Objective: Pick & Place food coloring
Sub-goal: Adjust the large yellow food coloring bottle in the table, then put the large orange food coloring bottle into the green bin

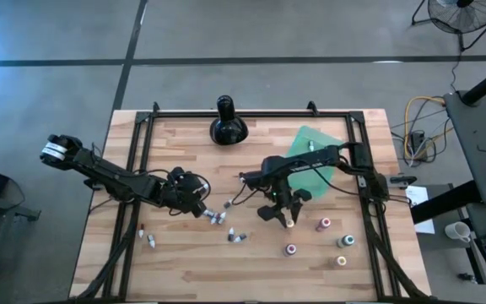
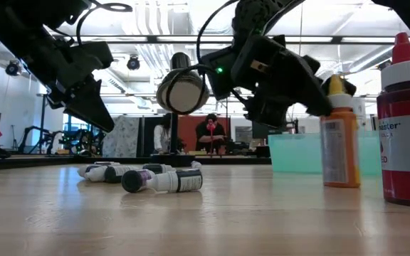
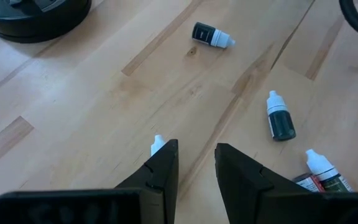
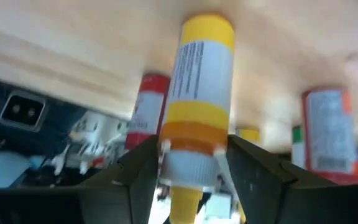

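The right hand [image 1: 287, 218] stands over the wooden surface [image 1: 184, 262] with a slim yellow-capped dropper bottle [image 4: 199, 99] between its fingers [image 4: 143, 168]. The bottle's long axis runs along the fingers. Whether the fingers grip or have released it cannot be told. Other upright bottles [image 1: 323, 224] stand just beyond.

The left hand [image 3: 194, 177] is narrowly parted and empty, with small dark-and-white vials [image 3: 280, 118] lying ahead of it.
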Motion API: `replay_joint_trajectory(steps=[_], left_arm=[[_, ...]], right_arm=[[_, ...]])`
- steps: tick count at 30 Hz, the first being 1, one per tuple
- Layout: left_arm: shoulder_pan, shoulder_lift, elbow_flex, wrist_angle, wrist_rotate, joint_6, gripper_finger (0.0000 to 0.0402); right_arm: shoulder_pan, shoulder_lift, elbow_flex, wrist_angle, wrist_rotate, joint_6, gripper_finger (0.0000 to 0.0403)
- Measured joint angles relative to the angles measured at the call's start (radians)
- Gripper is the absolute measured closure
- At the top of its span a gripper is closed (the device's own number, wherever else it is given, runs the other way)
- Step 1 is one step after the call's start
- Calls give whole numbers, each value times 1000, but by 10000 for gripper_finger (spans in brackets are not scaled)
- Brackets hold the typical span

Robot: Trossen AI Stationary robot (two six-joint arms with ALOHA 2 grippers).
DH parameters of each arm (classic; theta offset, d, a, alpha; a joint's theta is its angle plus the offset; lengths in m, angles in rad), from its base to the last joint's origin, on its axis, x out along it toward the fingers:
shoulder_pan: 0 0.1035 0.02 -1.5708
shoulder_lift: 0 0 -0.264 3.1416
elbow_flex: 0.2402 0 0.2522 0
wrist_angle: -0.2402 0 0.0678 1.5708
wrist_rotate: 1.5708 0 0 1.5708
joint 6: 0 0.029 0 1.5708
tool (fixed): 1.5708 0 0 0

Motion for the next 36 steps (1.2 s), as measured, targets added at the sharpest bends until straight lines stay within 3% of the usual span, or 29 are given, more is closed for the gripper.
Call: replay_joint_trajectory(steps=[11,18,23,26,32,36], left_arm=[[0,0,0,0,-4,3,321],[0,0,0,0,-4,4,321],[0,0,0,0,-4,3,321],[0,0,0,0,-4,3,321],[0,0,0,1,-3,3,321],[0,0,0,2,-3,3,321]], right_arm=[[0,2,81,-9,201,-42,193],[25,2,190,-16,392,-64,190],[88,-4,319,-20,554,-176,190],[156,-12,393,-31,702,-277,192],[333,-19,516,-220,1164,-346,193],[434,-30,521,-234,1293,-406,193]])
